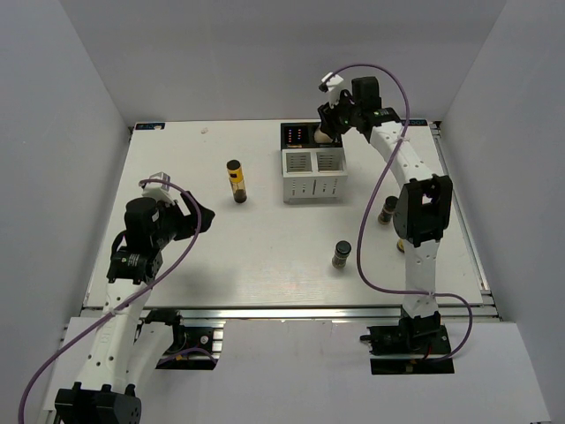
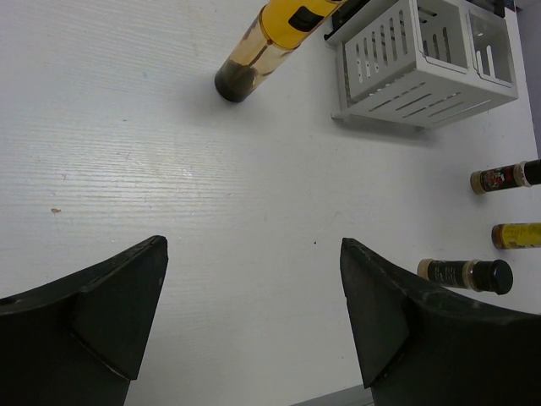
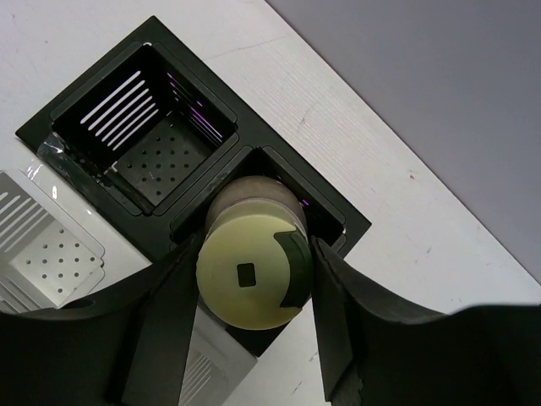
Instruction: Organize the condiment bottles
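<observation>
My right gripper (image 3: 255, 254) is shut on a cream-white bottle (image 3: 245, 283) with a pale cap. It holds the bottle upright at the right compartment of a black rack (image 3: 334, 222); whether the bottle rests on the bottom is hidden. From above, this gripper (image 1: 331, 131) sits at the table's back. A yellow-and-brown bottle (image 1: 236, 181) stands left of the white rack (image 1: 313, 174). A dark bottle (image 1: 342, 254) stands near the front. Another bottle (image 1: 387, 212) shows partly behind the right arm. My left gripper (image 2: 254, 254) hangs open over bare table, nothing between its fingers.
The black rack's left compartment (image 3: 148, 127) holds nothing. In the left wrist view three small bottles (image 2: 503, 178) (image 2: 517, 234) (image 2: 465, 273) line up at the right, beyond the white rack (image 2: 423, 59). Grey walls close in the table on three sides.
</observation>
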You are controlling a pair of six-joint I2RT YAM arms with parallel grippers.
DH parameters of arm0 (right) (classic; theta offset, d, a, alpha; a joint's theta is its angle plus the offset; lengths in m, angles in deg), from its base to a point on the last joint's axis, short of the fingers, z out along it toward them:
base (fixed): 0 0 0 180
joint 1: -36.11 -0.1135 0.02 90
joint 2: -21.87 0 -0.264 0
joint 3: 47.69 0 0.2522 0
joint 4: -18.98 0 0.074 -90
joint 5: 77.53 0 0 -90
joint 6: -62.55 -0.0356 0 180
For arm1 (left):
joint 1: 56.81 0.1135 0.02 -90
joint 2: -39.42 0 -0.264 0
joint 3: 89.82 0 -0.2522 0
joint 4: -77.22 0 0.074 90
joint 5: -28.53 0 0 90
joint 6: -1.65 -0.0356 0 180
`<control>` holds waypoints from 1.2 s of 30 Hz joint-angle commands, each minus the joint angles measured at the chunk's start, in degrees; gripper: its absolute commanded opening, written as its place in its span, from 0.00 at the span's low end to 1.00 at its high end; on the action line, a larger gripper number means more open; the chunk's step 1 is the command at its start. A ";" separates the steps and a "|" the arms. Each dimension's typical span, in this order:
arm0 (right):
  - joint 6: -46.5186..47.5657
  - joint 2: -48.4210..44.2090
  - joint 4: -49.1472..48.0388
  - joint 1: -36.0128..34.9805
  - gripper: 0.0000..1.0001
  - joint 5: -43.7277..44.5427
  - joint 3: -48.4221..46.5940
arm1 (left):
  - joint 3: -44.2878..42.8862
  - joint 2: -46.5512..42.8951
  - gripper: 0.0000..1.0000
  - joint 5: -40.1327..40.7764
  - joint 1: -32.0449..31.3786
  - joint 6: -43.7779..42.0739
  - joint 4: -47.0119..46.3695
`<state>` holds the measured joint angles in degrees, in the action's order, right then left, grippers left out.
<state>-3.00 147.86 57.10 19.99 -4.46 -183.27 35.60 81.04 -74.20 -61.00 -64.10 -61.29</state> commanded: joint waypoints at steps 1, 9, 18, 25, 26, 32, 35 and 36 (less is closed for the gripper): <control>2.09 -0.05 -0.63 0.04 0.00 0.32 -1.40 | 0.65 -0.14 0.93 -1.06 0.32 -0.26 -1.88; 0.96 3.46 -0.80 -0.49 0.46 0.76 -2.63 | -0.49 0.74 0.94 -0.72 0.32 -0.43 -1.71; -0.36 3.82 -2.12 -0.49 0.66 0.67 -2.90 | -1.37 2.84 0.97 -1.59 0.32 -0.17 -3.90; -1.94 0.93 -1.60 -0.49 0.74 -0.56 -2.72 | -4.18 7.76 0.98 -2.91 0.32 -0.61 -7.33; -2.73 -0.56 -1.60 -0.49 0.74 -1.17 -2.72 | -4.53 8.38 0.98 -3.17 0.32 -0.69 -7.60; -8.88 -13.19 -3.70 0.91 0.63 -6.97 4.99 | -7.87 12.33 0.89 -0.37 -2.66 -1.05 -9.79; -9.07 -20.77 -4.85 1.35 0.50 -9.52 12.55 | -10.06 15.22 0.87 4.53 -7.48 -1.75 -9.89; -8.46 -22.62 -4.85 1.53 0.49 -10.14 14.40 | -10.68 16.02 0.87 6.30 -9.16 -2.10 -9.36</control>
<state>-9.88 133.68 55.77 20.78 -10.10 -171.75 28.13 95.34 -72.65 -65.94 -64.78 -69.27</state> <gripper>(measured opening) 0.497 0.875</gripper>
